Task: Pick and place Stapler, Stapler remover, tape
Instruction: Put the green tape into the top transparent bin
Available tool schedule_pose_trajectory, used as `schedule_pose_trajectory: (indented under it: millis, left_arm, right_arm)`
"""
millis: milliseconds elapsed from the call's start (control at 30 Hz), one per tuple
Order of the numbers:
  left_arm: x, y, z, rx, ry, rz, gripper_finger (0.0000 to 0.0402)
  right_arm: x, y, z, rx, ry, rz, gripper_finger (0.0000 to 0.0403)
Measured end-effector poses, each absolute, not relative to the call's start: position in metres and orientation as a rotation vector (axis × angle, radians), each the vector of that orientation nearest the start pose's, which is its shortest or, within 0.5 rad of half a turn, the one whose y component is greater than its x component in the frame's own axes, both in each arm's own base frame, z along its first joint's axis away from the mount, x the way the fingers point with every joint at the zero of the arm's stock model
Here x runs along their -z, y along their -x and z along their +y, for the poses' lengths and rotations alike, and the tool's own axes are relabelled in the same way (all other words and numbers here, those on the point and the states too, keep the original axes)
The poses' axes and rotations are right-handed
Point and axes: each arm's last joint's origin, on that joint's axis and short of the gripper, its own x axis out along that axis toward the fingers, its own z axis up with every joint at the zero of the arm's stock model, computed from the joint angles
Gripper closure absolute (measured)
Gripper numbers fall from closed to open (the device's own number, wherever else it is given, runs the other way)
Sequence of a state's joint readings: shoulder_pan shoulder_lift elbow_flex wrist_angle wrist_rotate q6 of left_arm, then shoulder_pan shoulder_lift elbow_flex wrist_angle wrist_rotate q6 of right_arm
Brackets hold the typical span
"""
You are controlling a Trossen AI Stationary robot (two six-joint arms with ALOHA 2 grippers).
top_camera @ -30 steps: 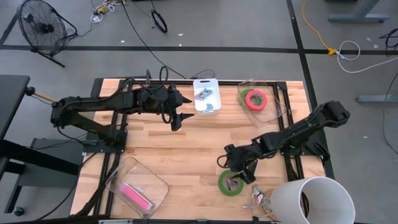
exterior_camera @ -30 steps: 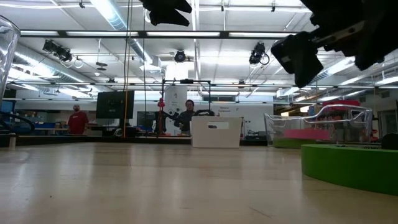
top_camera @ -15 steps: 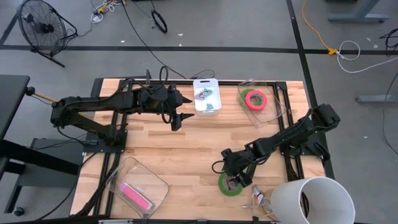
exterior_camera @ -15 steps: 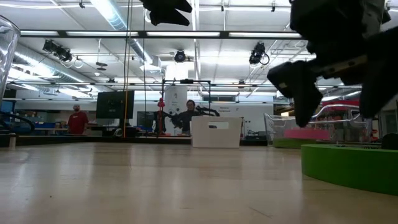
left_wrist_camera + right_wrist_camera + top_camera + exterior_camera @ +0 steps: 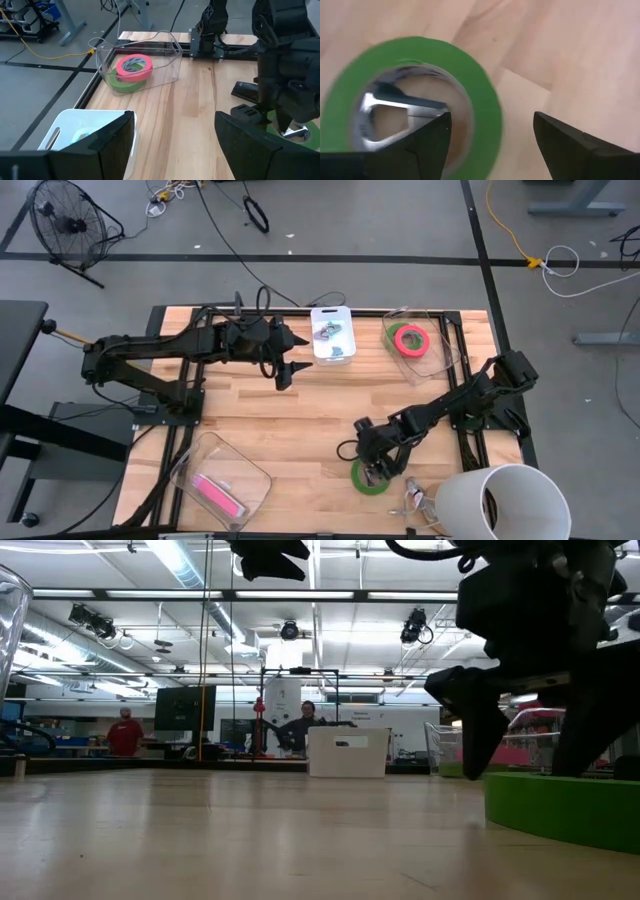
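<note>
Now, right gripper (image 5: pixel 378 470): fingers wide apart, low over green tape (image 5: pixel 371 476), ready to grab one side.
Green tape: flat on table (image 5: pixel 300 415), near front edge, small metal thing inside ring.
Clear bin (image 5: pixel 420 345): already holding red and green rolls, likely where tape goes.
Left gripper (image 5: pixel 290 357): fingers apart, empty, waiting up high.

High view: overhead, straight down, whole table (image 5: pixel 300 420) and surrounding floor. Low view: tabletop height, level across into the room. Left wrist view: looks across the table. Right wrist view: very close, straight down. All four share the green tape roll (image 5: pixel 372 475) (image 5: pixel 560 808) (image 5: pixel 295 131) (image 5: pixel 415 95).
</note>
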State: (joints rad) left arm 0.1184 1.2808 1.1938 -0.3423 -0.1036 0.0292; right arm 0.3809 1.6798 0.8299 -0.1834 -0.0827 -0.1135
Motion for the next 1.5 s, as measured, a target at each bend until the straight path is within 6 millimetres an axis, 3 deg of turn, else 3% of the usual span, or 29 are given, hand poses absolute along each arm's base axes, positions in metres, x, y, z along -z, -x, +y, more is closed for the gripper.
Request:
schedule_pose_trajectory:
  millis: [700, 867, 1333, 1500]
  left_arm:
    - [-0.3548, -0.2793, 0.0363, -0.212, -0.026, 0.433, 0.0126]
    - [-0.3549, -0.2793, 0.0363, -0.213, -0.025, 0.432, 0.0126]
    - [-0.3549, -0.2793, 0.0363, -0.213, -0.025, 0.432, 0.0126]
    - [-0.3549, -0.2793, 0.0363, -0.213, -0.025, 0.432, 0.0126]
  right_arm:
    - [-0.1296, -0.2836, 0.1138, -0.473, 0.298, 1.033, 0.0133]
    - [-0.1294, -0.2833, 0.1136, -0.479, 0.291, 1.039, 0.0172]
    - [-0.1294, -0.2818, 0.1139, -0.504, 0.272, 1.053, 0.033]
    - [-0.1297, -0.2819, 0.114, -0.507, 0.27, 1.052, 0.0337]
